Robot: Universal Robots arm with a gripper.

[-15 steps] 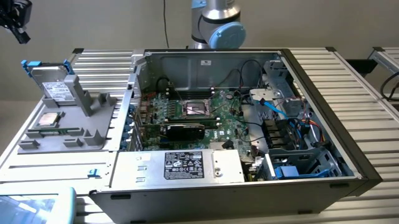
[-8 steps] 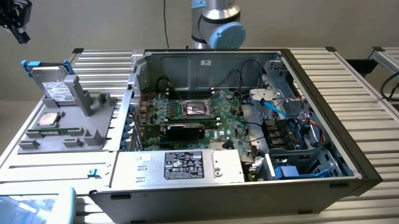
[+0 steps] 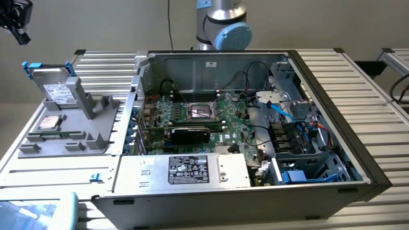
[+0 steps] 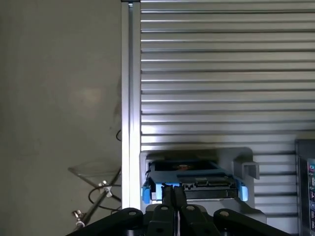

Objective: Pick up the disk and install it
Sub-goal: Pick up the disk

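So, starting closest in on the wrist view: the gripper [image 4: 173, 189] is clenched. Both fingers [image 4: 168, 196] are pressed flat against each other with nothing between them, so it's carrying nothing.

Just past the fingertips you look down on the top edge of the disk [image 4: 197, 183], with the blue carrier ends sticking out on either side. The tips line up over the part of that edge near one blue end rather than the middle. There's no contact though. In the exterior view the gripper hangs up in the corner, well above the disk and off toward the exterior view's left.

The disk is parked on its edge in the grey holder [image 3: 96, 103], at the holder's far end. It's upright with a slight lean, label face showing and blue frame on top. Lying flat in the same holder, nearer the camera, is the small CPU chip [image 3: 50, 123]. All of this sits on the slatted table [image 4: 221, 73].

Farther toward the exterior view's right is the open computer case [image 3: 338, 103], with its power-supply box [image 3: 191, 170] along the near wall and the motherboard [image 3: 204, 115] deeper in. Behind the case stands the robot arm [image 3: 223, 26].
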